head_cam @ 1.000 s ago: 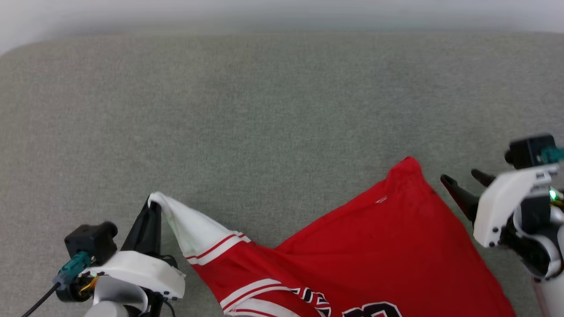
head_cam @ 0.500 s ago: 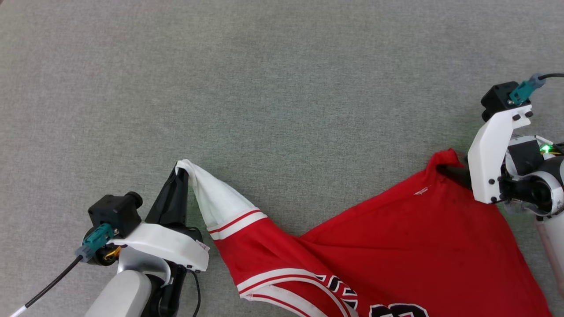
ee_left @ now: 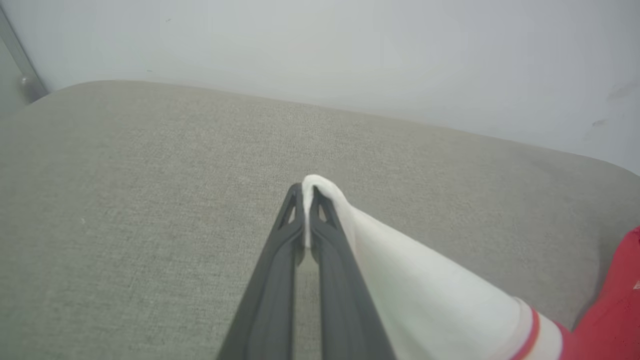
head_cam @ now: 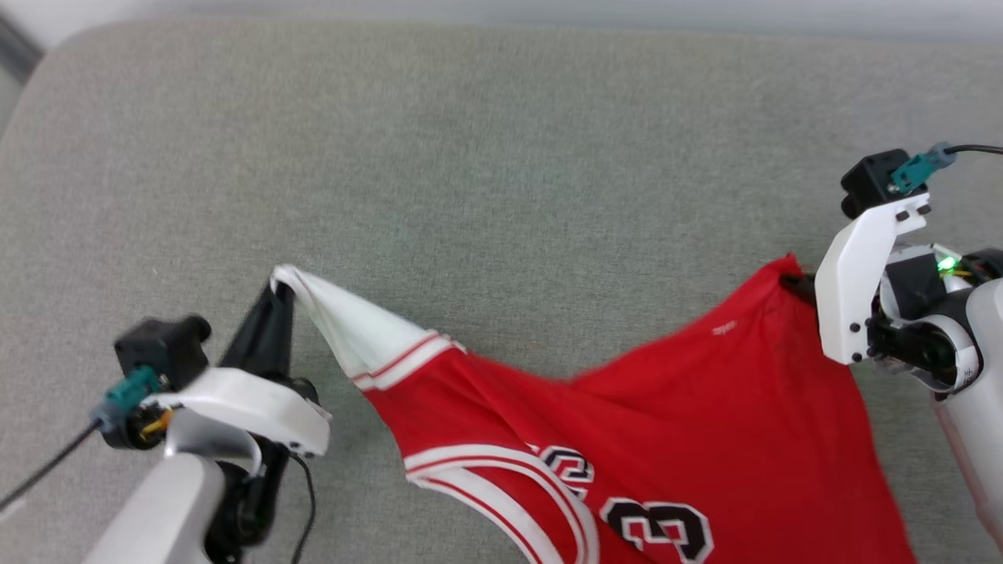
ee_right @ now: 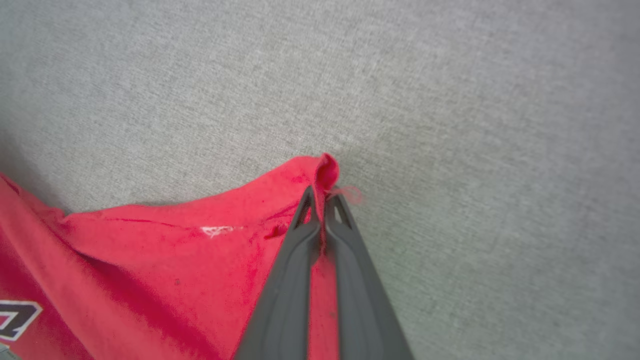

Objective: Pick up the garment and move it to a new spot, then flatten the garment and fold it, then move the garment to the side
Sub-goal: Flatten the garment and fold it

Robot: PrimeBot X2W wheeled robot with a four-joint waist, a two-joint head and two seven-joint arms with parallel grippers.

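Plain indoor work space, kind unclear: grey fabric-covered padded surface [head_cam: 501, 157], bare pale wall [ee_left: 350, 50] behind.

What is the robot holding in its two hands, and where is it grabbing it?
The garment: the left gripper pinches the tip of its white sleeve, the right gripper pinches a red corner.

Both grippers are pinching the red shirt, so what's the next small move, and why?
Probably raise both arms together and spread them apart. The left gripper is shut on the garment at its white sleeve tip, the right gripper on a red corner, and the cloth sags creased between them.
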